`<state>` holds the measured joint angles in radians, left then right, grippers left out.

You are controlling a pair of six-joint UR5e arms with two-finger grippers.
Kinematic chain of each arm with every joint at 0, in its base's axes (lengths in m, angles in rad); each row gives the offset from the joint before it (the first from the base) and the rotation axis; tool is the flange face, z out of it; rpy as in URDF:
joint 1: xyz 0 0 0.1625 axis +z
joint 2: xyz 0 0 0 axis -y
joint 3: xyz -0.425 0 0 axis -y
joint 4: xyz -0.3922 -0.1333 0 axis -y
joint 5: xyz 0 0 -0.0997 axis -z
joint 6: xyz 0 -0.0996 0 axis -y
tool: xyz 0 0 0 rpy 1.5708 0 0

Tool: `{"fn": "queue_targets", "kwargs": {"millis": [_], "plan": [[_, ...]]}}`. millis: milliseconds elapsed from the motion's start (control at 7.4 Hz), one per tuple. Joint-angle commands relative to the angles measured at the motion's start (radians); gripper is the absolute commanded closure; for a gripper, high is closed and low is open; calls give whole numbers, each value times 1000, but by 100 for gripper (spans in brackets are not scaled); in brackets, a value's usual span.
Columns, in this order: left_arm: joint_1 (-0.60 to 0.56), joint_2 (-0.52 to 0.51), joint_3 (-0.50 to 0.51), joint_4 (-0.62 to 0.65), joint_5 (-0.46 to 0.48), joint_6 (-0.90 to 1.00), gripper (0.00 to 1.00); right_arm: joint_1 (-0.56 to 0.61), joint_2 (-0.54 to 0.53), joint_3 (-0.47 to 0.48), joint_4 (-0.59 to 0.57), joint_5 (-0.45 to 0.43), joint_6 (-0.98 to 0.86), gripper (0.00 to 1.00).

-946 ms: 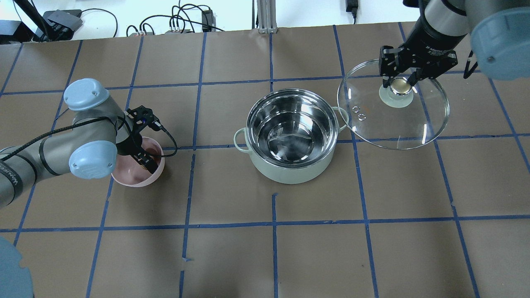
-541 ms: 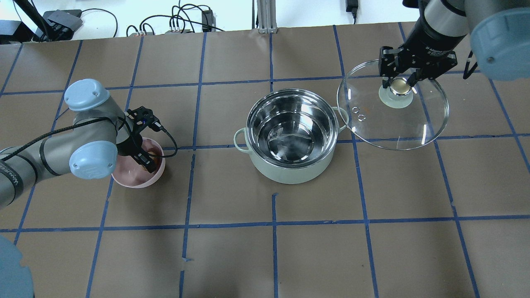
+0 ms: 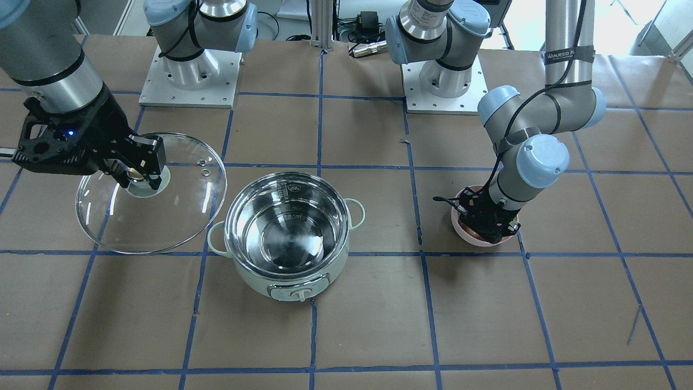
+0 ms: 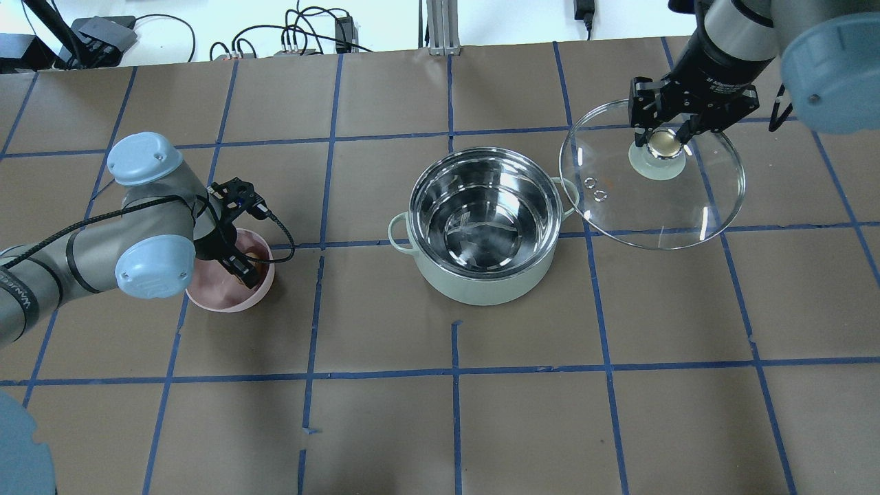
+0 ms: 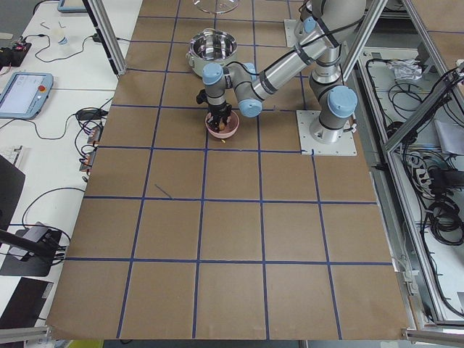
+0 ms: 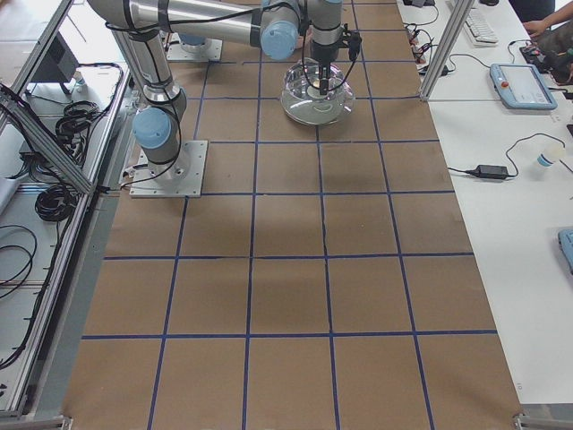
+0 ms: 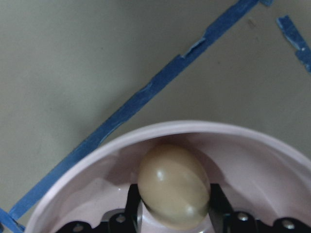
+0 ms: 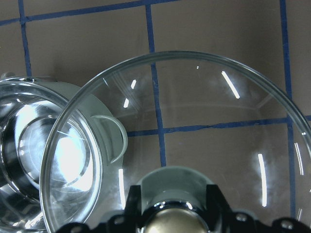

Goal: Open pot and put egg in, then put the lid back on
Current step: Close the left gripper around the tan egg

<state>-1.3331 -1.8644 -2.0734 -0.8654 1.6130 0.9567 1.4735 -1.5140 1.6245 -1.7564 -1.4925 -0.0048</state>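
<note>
The mint-green pot (image 4: 481, 290) stands open and empty at mid-table; it also shows in the front view (image 3: 254, 281). My right gripper (image 4: 663, 141) is shut on the knob of the glass lid (image 4: 653, 203) and holds it to the right of the pot, its edge over the pot's handle (image 8: 114, 141). My left gripper (image 4: 246, 265) reaches down into the pink bowl (image 4: 220, 300). In the left wrist view the light-brown egg (image 7: 174, 191) sits between its fingers, just inside the bowl's rim (image 7: 194, 127).
Brown paper with a blue tape grid covers the table. Cables and power boxes (image 4: 295, 38) lie beyond the far edge. The two arm bases (image 3: 187, 70) stand on plates at the robot's side. The pot's control dial (image 3: 301, 294) faces the operators' side.
My left gripper has shifted slightly inside the pink bowl, and the egg now shows between its fingers. The right gripper and lid have barely moved.
</note>
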Motion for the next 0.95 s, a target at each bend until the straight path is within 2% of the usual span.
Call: {"fn": "queue_targets", "kwargs": {"millis": [0, 811], "plan": [[0, -1, -1, -1, -1, -1, 35, 4, 0, 2, -1, 0, 2, 68], [0, -21, 7, 2, -7, 1, 36, -1, 2, 3, 0, 0, 0, 68]]}}
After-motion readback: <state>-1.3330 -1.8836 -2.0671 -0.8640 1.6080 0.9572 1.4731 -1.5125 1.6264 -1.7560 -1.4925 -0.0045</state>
